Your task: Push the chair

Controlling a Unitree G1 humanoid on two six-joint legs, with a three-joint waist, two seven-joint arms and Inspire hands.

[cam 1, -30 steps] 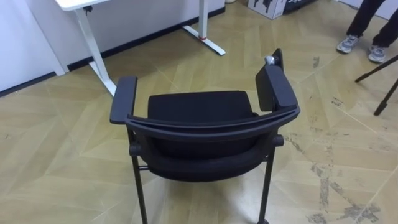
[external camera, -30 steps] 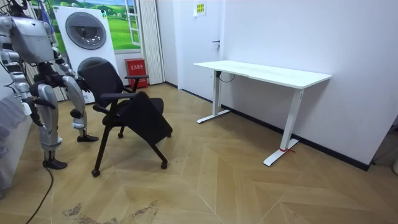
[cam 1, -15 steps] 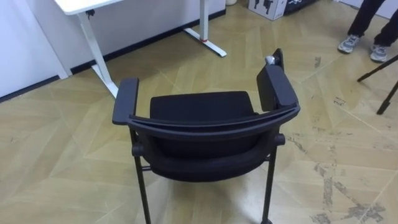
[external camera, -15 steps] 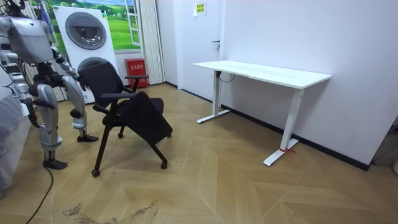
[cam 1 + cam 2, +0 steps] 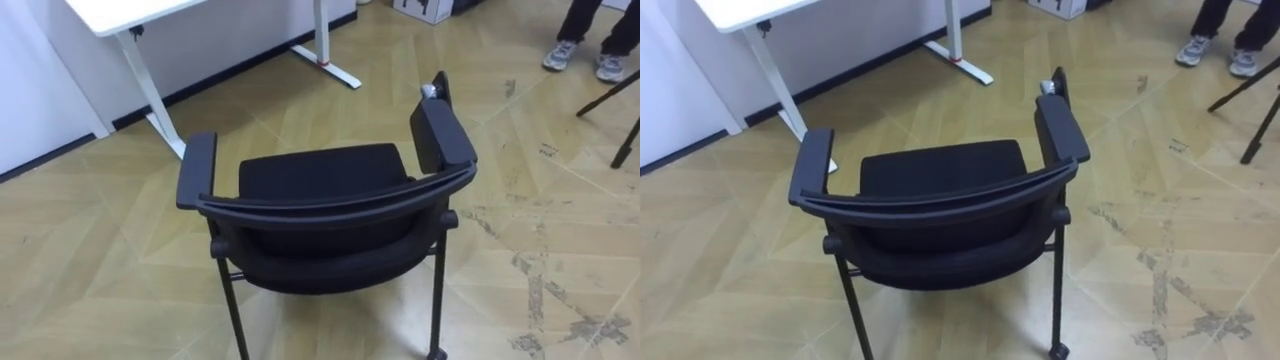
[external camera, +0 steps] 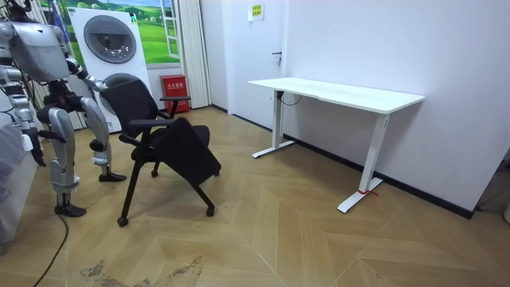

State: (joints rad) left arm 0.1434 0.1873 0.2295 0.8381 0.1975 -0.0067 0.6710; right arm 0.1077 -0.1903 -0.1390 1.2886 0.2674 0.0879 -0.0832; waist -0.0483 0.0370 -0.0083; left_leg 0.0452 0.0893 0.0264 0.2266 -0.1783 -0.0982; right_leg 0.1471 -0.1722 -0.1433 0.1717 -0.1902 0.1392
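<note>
Eye views: the black chair (image 5: 320, 190) is occupying the centre of the frame, its curved backrest lying nearest the lower edge and its seat facing the upper edge, with both armrests pointing up the frame. A white desk (image 5: 118, 10) is standing at upper left, and a person's shoes (image 5: 580, 55) are showing at upper right. Room view: the robot is standing at the left edge, just behind the chair and before a washing machine (image 6: 107, 40). Its left hand (image 6: 96, 85) is lying near the backrest and its right hand (image 6: 32, 147) is hanging low at far left; whether either is open or closed cannot be told.
</note>
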